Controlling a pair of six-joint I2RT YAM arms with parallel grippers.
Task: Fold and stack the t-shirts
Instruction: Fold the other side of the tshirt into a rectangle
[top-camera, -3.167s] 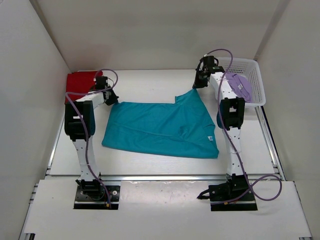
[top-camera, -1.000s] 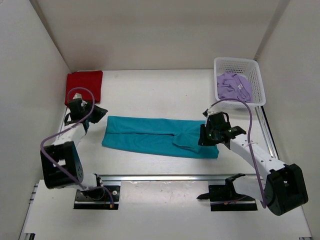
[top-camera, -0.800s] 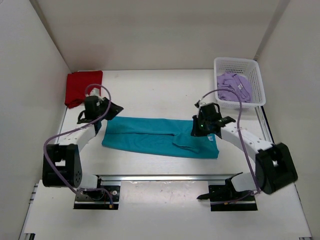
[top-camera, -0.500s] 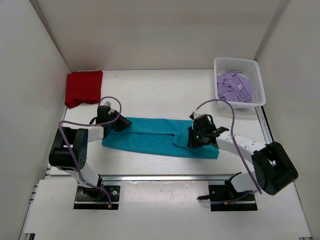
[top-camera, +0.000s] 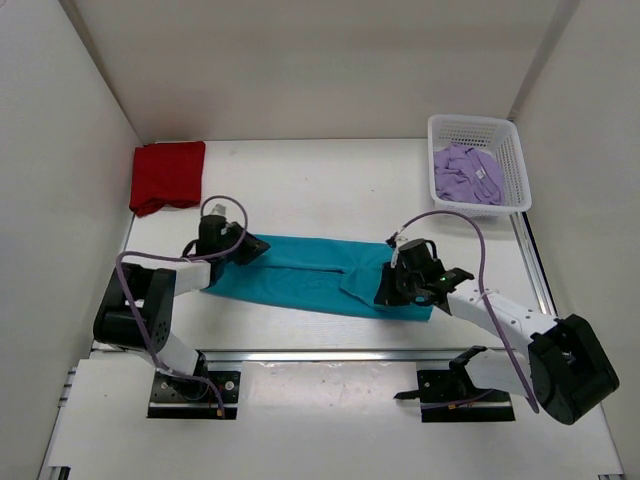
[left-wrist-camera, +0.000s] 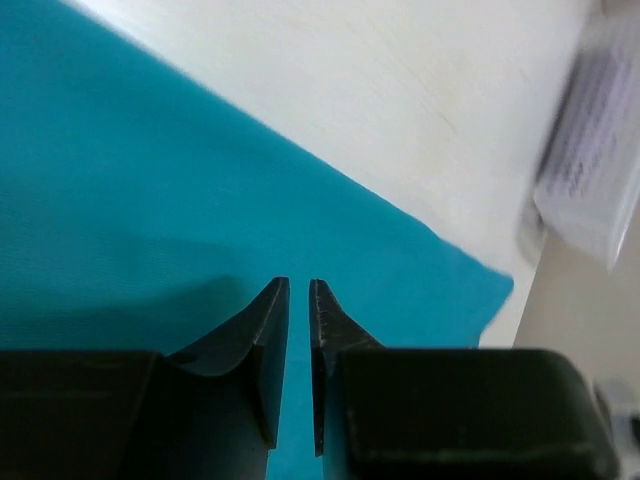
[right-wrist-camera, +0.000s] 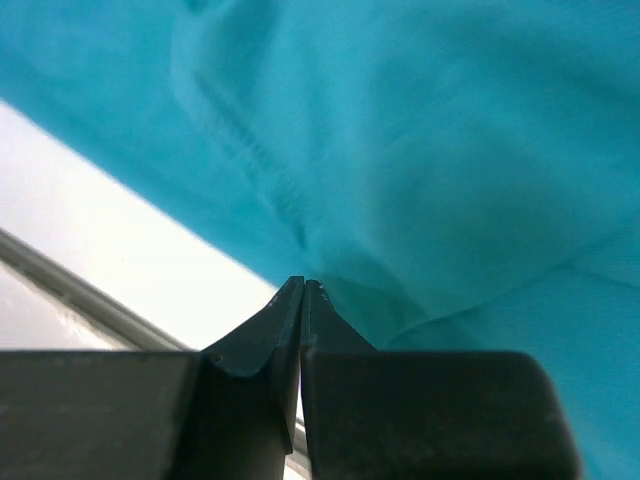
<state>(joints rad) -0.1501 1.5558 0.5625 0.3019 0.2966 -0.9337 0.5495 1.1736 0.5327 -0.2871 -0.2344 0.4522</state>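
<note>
**Three shirts, one being worked**

On the table (top-camera: 320, 190) the teal shirt (top-camera: 300, 280) is laid as a long folded band near the front. A basket (top-camera: 470, 122) is set at the far right, with the lavender shirt (top-camera: 466, 175) crumpled inside. The red shirt (top-camera: 167, 176) is folded at the far left corner. The right gripper (right-wrist-camera: 302, 283) is pinched tight on the teal shirt's near right edge. The left gripper (left-wrist-camera: 298, 285) is held a slit apart over its left end.

The left arm (top-camera: 175, 270) and right arm (top-camera: 497, 311) are white with black joints and purple cables.
</note>
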